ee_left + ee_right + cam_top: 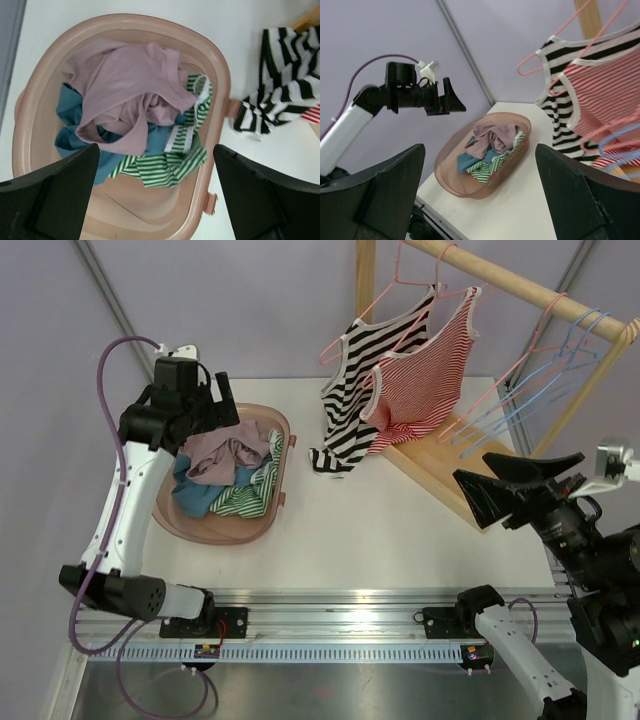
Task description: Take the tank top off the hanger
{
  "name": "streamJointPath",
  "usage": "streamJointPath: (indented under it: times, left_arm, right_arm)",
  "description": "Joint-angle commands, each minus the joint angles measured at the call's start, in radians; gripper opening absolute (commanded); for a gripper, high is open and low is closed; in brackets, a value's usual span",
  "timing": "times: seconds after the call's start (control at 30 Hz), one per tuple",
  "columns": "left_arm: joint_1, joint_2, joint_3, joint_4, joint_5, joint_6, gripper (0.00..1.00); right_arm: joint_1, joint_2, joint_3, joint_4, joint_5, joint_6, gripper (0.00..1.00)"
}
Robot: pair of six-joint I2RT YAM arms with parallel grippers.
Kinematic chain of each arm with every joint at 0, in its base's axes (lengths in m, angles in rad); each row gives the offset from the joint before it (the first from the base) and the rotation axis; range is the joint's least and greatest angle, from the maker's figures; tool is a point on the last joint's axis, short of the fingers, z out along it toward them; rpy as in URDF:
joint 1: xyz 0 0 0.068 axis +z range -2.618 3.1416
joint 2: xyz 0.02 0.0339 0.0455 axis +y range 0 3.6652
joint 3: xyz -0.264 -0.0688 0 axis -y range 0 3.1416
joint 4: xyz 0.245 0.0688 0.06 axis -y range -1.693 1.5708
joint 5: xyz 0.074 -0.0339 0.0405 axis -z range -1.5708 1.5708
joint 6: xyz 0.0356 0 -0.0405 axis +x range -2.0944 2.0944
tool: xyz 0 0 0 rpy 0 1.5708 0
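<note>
Nearest, by the table's (380,530) right edge: right gripper (471,467), fingers spread wide, nothing between them. Farther left, left gripper (156,147) above pink basket (284,436) of crumpled clothes (228,455), likewise wide and empty. Far side: red-striped tank top (425,355) and black-striped tank top (350,390) on pink hangers (400,285) from wooden rail (520,285); black-striped hem touches the table.

Nothing readable here as far as I can tell.
</note>
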Motion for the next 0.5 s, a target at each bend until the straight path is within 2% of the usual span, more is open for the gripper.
streamJointPath:
  times: [0.0, 0.1, 0.23, 0.37, 0.47]
  left_arm:
    - [-0.023, -0.175, -0.115, 0.053, 0.145, 0.041, 0.99]
    - [-0.078, -0.314, -0.247, 0.104, 0.167, 0.054, 0.99]
    - [-0.118, -0.494, -0.404, 0.189, 0.191, 0.043, 0.99]
    - [-0.129, -0.669, -0.574, 0.295, 0.283, 0.044, 0.99]
    - [-0.129, -0.77, -0.698, 0.36, 0.306, 0.043, 0.99]
  right_arm:
    - [0.0, 0.2, 0.103, 0.057, -0.103, 0.052, 0.99]
    - [0.002, 0.322, 0.183, 0.031, -0.129, 0.081, 0.99]
    - [0.002, 0.44, 0.252, 0.019, -0.034, 0.08, 1.0]
    - [0.002, 0.566, 0.357, -0.023, 0.048, 0.051, 0.99]
    - [0.005, 0.644, 0.403, -0.044, 0.179, 0.049, 1.0]
